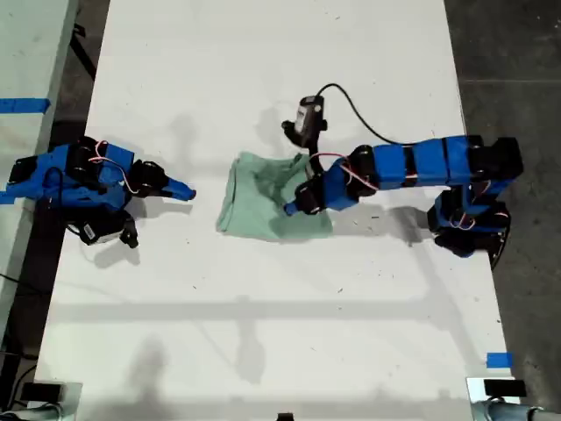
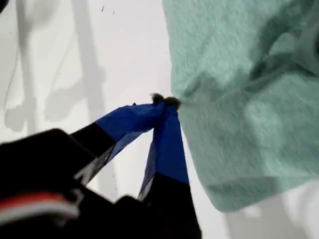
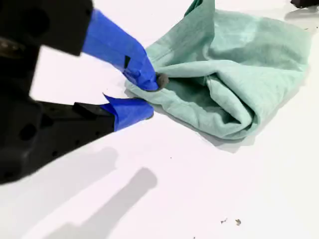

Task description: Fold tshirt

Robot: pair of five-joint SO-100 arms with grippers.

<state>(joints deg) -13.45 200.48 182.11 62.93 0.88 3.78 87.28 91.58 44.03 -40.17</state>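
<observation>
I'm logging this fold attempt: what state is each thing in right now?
tshirt: folded into a rough rectangle on the table.
my first gripper: shut, tips pinching the tshirt's edge.
my second gripper: open, holding nothing; the exterior view shows it apart from the tshirt.
</observation>
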